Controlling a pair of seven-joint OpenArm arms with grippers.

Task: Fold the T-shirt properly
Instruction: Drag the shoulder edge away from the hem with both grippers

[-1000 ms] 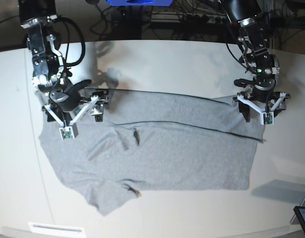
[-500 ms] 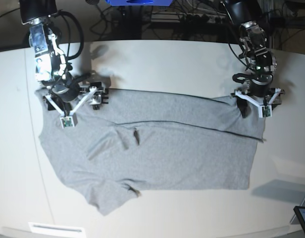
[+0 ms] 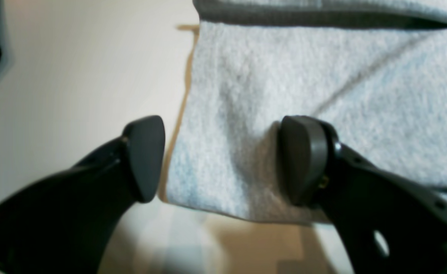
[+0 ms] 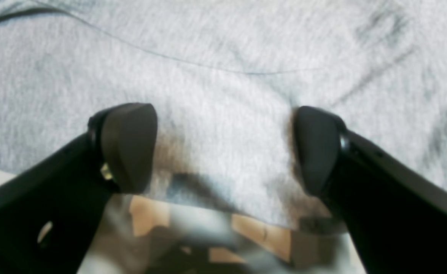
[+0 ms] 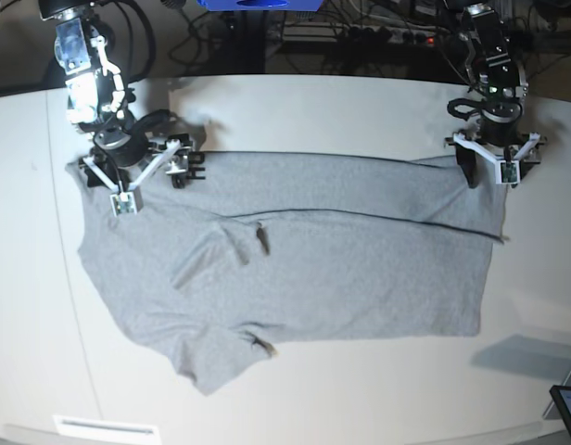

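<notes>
T-shirt (image 5: 295, 260) first: it lies flat on the pale table (image 5: 313, 102), spread wide, with its plain grey side up. One long fold line runs across it, so I think the far part is already turned over.

Both arms sit at the far edge of the shirt. The left gripper (image 3: 223, 160) has its jaws part open at one corner, with one finger over bare table and the other over the cloth. The right gripper (image 4: 223, 148) is spread wide, with cloth between its fingers. Neither one is pinching anything.

I think the next step is sliding the shirt further back across the table.

The shirt looks soft and a bit fuzzy, with speckled grey threads. It has small wrinkles near one sleeve (image 5: 211, 357). The finger pads (image 4: 128, 146) are black, smooth and rounded.
</notes>
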